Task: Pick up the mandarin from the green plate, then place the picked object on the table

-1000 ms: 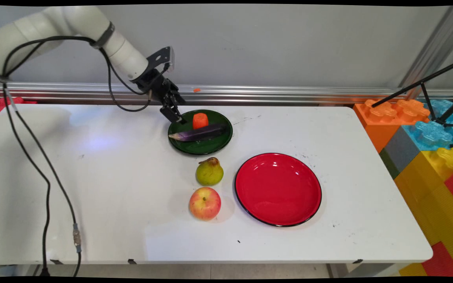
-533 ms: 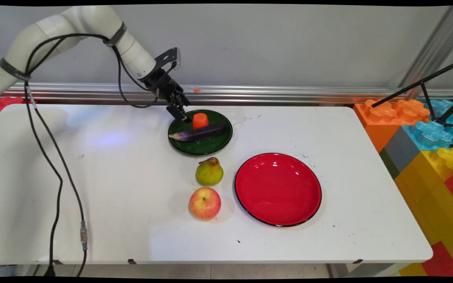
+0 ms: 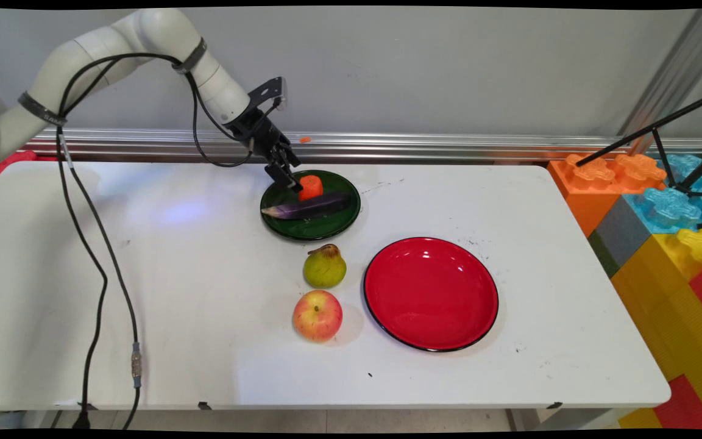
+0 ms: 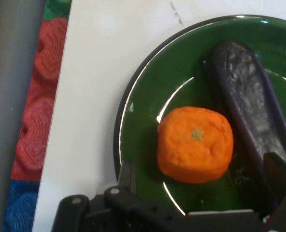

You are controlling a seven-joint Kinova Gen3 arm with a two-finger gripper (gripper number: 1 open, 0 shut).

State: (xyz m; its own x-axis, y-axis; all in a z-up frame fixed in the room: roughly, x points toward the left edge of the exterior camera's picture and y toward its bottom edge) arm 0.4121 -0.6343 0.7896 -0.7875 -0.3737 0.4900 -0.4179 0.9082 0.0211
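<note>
The claw (image 3: 290, 182) hangs low over the far left part of the green plate (image 3: 326, 228), its fingers spread wide with nothing between them; in the hand view the orange piece (image 4: 195, 144) lies just ahead of the claw (image 4: 201, 191), in line with the gap, and one finger (image 4: 277, 171) stands before the aubergine (image 4: 251, 101). On that plate (image 4: 143, 104) the orange piece (image 3: 311, 186) lies just beyond the aubergine (image 3: 308, 207). Nearer on the white surface (image 3: 174, 292) stand one pear (image 3: 324, 267) and one apple (image 3: 317, 314), close together. To their right lies one red plate (image 3: 431, 294). Two plates, four food items.
</note>
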